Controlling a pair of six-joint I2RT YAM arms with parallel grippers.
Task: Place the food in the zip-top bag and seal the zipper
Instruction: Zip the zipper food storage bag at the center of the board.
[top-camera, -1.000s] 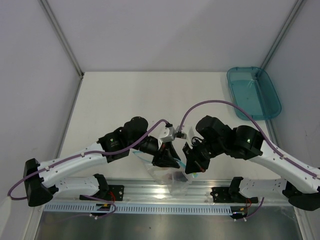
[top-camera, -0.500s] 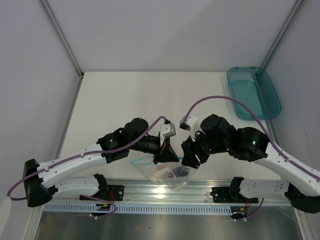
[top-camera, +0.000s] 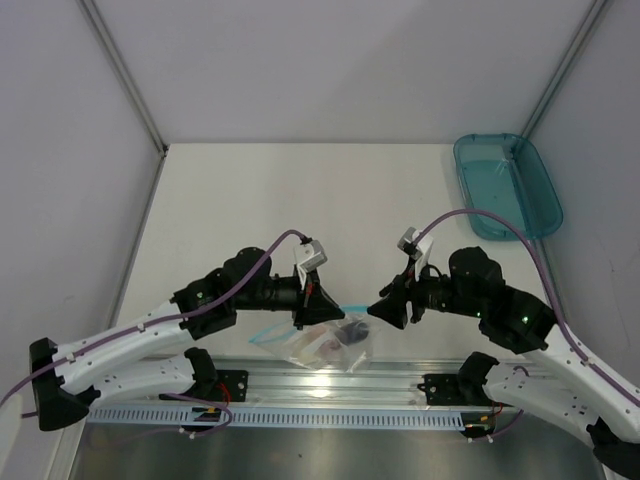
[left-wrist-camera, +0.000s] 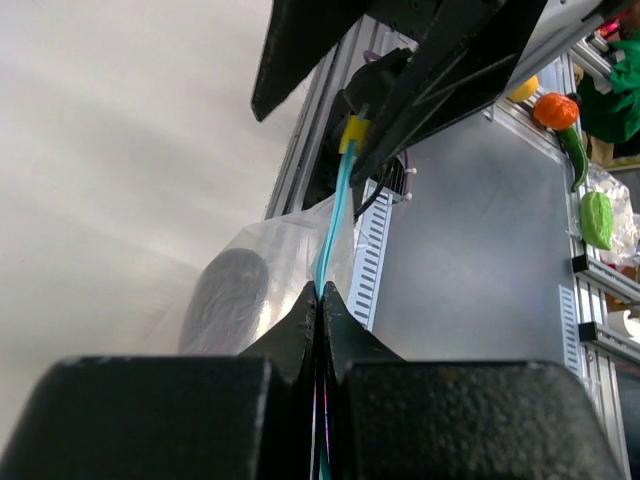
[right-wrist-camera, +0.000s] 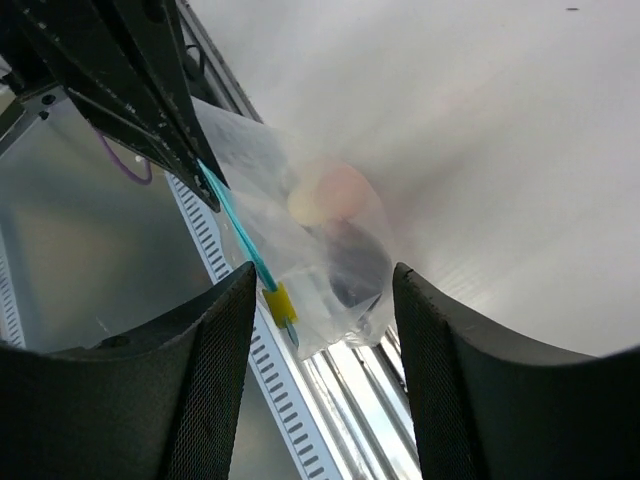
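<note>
Pinching the zipper (left-wrist-camera: 331, 225) – left claw (left-wrist-camera: 319, 298) clamped on it; right claw (right-wrist-camera: 322, 278) spread apart.

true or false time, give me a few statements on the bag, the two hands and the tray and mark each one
1. The left hand is shut on the zipper. True.
2. The right hand is clamped on the zip-top bag. False: its fingers stand apart, open.
3. Food is inside the bag. True: a dark purple piece and a peach piece show through the plastic.
4. The teal tray holds food. False: no food shows in it.
5. The bag lies at the far edge. False: it is at the near edge of the table, by both hands.
</note>
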